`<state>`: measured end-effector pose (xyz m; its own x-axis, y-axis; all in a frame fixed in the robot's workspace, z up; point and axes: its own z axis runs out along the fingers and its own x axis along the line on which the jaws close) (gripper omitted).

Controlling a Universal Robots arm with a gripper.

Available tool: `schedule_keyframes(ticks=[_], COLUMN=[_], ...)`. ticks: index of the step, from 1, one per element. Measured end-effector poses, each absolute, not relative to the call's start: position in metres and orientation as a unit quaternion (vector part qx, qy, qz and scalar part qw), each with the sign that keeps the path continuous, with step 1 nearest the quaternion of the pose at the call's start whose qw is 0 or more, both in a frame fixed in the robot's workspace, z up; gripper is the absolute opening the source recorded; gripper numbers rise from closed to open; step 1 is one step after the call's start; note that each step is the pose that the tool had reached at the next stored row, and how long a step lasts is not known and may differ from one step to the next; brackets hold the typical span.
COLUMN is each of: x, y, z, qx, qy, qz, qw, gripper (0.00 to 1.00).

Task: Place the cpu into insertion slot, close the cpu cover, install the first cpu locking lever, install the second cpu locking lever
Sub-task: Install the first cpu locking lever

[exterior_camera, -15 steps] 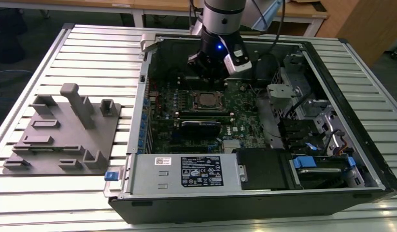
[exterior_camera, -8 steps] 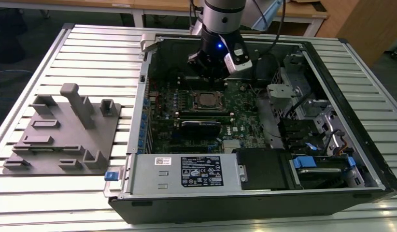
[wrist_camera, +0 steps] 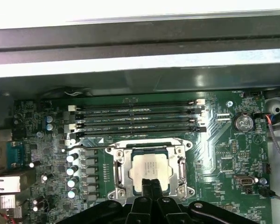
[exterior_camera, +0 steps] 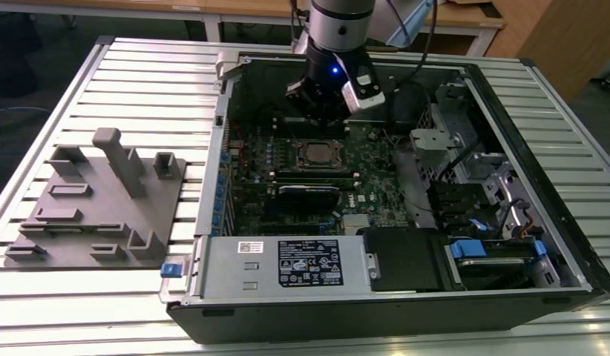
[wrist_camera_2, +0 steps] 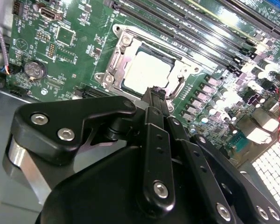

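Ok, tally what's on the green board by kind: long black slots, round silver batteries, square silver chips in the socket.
Long black memory slots: 8
Round silver coin battery: 1
Square silver-grey metal-topped cpu: 1
Total: 10

The exterior view looked down from high and well back on the open computer case [exterior_camera: 384,322], the arm [exterior_camera: 337,30] reaching in from its far side. Both wrist views sat close above the green circuit board [wrist_camera: 224,154] — each peering past the gripper [wrist_camera: 149,183] at the cpu [wrist_camera_2: 147,71], from differing angles.
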<state>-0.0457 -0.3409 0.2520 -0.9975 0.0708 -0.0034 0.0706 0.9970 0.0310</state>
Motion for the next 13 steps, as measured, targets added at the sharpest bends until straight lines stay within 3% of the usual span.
schedule_keyframes(ticks=[13], x=[-0.060], y=[-0.341], z=[0.252], qx=[0.035], qy=[0.999], qz=[0.015], qw=[0.002], gripper=[0.11])
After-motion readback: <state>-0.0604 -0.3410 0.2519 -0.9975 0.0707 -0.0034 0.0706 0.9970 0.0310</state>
